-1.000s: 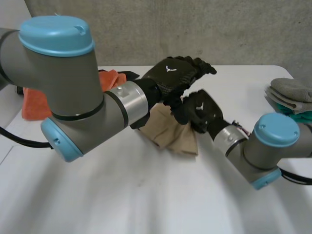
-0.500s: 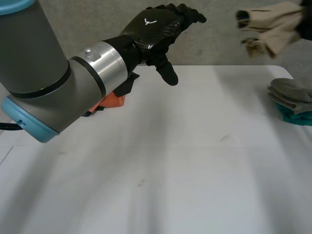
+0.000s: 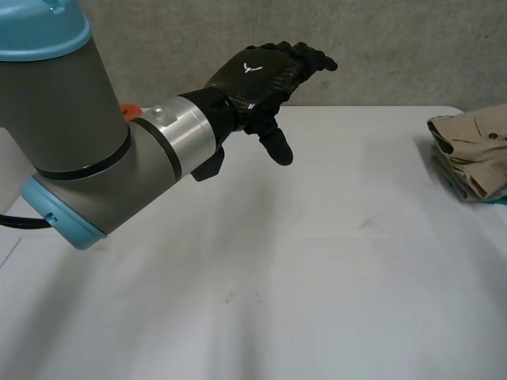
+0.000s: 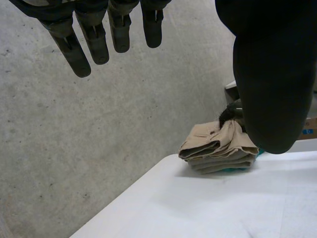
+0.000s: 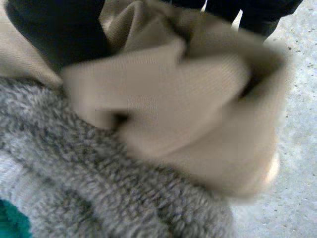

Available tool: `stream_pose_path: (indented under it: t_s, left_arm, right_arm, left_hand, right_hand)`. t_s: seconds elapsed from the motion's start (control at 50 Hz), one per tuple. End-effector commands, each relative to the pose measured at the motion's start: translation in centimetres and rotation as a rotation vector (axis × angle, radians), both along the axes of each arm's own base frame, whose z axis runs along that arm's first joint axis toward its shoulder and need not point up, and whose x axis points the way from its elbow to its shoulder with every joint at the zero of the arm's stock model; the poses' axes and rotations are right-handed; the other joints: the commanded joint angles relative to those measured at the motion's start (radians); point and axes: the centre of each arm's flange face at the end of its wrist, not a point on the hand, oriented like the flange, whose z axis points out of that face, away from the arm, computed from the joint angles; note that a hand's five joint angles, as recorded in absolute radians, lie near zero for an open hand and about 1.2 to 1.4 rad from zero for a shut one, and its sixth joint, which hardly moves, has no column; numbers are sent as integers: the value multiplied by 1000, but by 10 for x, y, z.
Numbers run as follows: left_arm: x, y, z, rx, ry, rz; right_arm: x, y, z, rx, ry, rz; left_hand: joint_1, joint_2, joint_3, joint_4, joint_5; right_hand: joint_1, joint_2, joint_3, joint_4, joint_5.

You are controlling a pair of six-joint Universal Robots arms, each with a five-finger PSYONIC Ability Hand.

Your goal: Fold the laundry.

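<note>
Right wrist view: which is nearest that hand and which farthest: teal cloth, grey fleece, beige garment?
1. Beige garment, being released by the right hand.
2. Grey fleece, directly beneath the garment.
3. Teal cloth, peeking out under the fleece.

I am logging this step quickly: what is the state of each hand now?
Left hand: open, holding nothing.
Right hand: letting go of the beige garment, atop the grey fleece.
</note>
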Motion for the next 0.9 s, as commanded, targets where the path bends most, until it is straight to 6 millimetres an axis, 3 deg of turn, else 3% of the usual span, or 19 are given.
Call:
stream_pose_path:
  t_s: [0.02,0.14,0.28,0.3,0.44,0.48,0.52,0.54,0.56,0.6,0.62,0.66,0.68,0.74,0.76,0.82,0.84,0.86,0.9]
  left_arm:
    - [0,2,2,-4,3,-3]
    - [-1,4,4,-6,6,-9]
    - [-5,13,6,-10,9,-30]
    - [-6,14,6,-11,10,-33]
    - [-3,19,19,-37,33,-37]
    - [-1,20,27,-58,48,-35]
    - [0,21,32,-72,59,-34]
    - [1,22,38,-88,75,-31]
    - [2,22,40,-94,81,-30]
    - [3,22,47,-112,100,-27]
    - [5,21,52,-124,115,-17]
    - [8,20,57,-134,131,2]
    - [11,18,59,-138,138,18]
    - [25,2,65,-157,152,134]
    - [31,-6,67,-162,154,176]
    - [66,-46,69,-179,151,374]
    - [79,-60,67,-184,141,435]
    - [101,-83,63,-193,109,525]
    - [116,-103,52,-197,61,586]
  right_arm:
    - [-10,12,43,-29,7,-154]
    - [-40,38,76,-7,82,-336]
    - [-73,62,99,58,171,-499]
    - [-77,66,111,52,196,-540]
    - [-84,76,166,-75,317,-721]
    - [-77,76,183,-146,339,-747]
    - [-58,74,198,-216,337,-719]
    - [-24,75,215,-295,331,-655]
    - [-5,78,225,-342,326,-616]
    - [33,84,237,-407,313,-535]
    - [67,91,239,-443,300,-452]
    - [100,99,232,-454,292,-354]
    - [128,108,221,-445,294,-251]
    - [173,129,199,-412,299,-60]
    - [203,151,186,-390,304,76]
    - [232,177,165,-340,311,219]
    - [246,193,148,-289,313,297]
    - [248,198,140,-258,314,312]
    - [253,211,122,-180,326,337]
  left_hand:
    - [24,12,4,16,-2]
    - [24,12,4,16,-2]
    - [24,12,4,16,-2]
    - [24,12,4,16,-2]
    - [24,12,4,16,-2]
    - [24,12,4,16,-2]
    - [24,12,4,16,-2]
    - [24,12,4,16,-2]
    - [24,12,4,16,-2]
    - [24,12,4,16,-2]
    - [24,12,4,16,-2]
    - [27,15,7,19,1]
    - [27,15,7,19,1]
    - [27,15,7,19,1]
    - [30,18,10,22,4]
    - [33,21,13,25,7]
    - [33,21,13,25,7]
    - [33,21,13,25,7]
    - [33,21,13,25,7]
  right_hand:
    - [-587,-650,-664,-712,-662]
    - [-587,-650,-664,-712,-662]
    - [-587,-650,-664,-712,-662]
    - [-587,-650,-664,-712,-662]
    - [-587,-650,-664,-712,-662]
    - [-587,-650,-664,-712,-662]
    - [-587,-650,-664,-712,-662]
    - [-587,-650,-664,-712,-662]
    - [-587,-650,-664,-712,-662]
    - [-587,-650,-664,-712,-662]
    - [-587,-650,-664,-712,-662]
    - [-587,-650,-664,-712,-662]
    - [-587,-650,-664,-712,-662]
    - [-587,-650,-664,-712,-662]
    - [-587,-650,-664,-712,-662]
    - [-587,-650,-664,-712,-662]
    - [-587,-650,-664,-712,-662]
    - [-587,-650,-664,-712,-662]
    - [-587,-650,-664,-712,-662]
